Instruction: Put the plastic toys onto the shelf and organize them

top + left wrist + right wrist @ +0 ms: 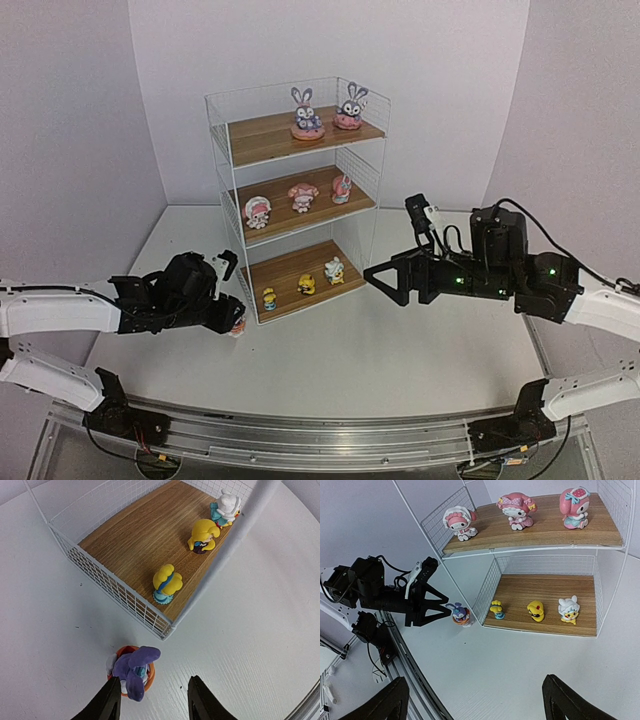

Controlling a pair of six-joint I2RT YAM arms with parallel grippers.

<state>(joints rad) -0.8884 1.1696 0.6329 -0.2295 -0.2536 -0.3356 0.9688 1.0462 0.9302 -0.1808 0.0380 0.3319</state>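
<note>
My left gripper stands half open at the bottom of the wrist view, holding nothing. The purple bunny sits on the table between its fingers, just below the shelf corner. I judge pickup is in hand: next I close, then lift toward the 2 bunnies up top.

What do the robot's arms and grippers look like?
Both arms are white shells near the base, black motor housings toward the wrist. The left gripper and right gripper are black with tapered fingers. Black cables loop over the right arm, with green lights.
</note>
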